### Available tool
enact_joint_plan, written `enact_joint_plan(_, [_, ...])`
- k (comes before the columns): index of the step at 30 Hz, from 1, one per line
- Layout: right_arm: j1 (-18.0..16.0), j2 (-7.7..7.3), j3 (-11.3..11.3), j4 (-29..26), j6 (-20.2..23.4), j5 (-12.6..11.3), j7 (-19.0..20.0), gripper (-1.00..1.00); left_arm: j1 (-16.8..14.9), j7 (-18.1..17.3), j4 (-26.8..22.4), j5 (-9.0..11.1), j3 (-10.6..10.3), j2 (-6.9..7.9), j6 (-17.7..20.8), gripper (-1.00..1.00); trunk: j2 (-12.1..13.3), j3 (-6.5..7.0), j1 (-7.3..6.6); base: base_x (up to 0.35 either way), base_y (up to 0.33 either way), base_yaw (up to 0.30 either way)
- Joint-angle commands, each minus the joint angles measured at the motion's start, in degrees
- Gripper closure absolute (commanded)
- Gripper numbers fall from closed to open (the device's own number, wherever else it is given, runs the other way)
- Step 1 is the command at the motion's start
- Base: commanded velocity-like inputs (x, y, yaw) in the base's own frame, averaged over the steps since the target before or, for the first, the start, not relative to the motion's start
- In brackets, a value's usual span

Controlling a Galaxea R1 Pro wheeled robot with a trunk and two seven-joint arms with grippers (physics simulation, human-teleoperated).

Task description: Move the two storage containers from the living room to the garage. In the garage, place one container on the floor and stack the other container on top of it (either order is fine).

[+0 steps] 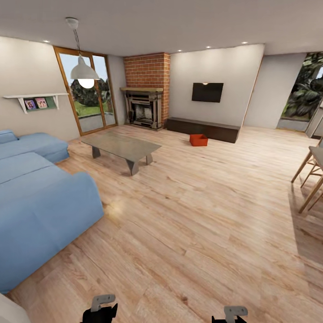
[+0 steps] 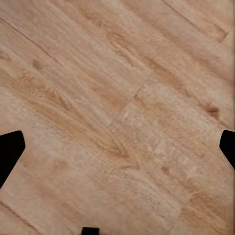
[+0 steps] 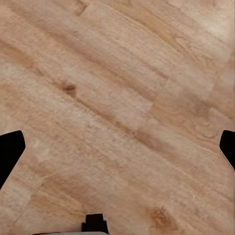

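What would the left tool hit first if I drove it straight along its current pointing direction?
Most likely the wood-plank floor. The left tool points down at bare planks, its fingers spread wide with nothing between them. How far off the floor is cannot be judged.

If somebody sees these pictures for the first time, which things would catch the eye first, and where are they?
The big blue sofa fills the left side of the head view, on the light wood-plank floor. Far across the room, one small orange-red storage container stands on that floor before the dark low cabinet, under the wall television. The red brick fireplace stands left of it.
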Motion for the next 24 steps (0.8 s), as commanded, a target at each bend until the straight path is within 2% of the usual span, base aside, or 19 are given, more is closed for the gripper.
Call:
enact_joint_plan(1, [-0.05, -0.02, 0.34, 0.06, -0.10, 0.04, -0.41, -1.00, -0.12, -0.35, 0.26, 0.61, -0.45, -0.01, -0.40, -1.00, -0.10, -0.11, 0.06, 0.329, -0.131, 0.000])
enact_joint_plan(24, [-0.05, -0.02, 0.28, 0.06, -0.10, 0.04, -0.41, -1.00, -0.12, -0.35, 0.24, 0.61, -0.45, -0.01, -0.40, -1.00, -0.10, -0.11, 0.06, 0.329, -0.111, 0.000])
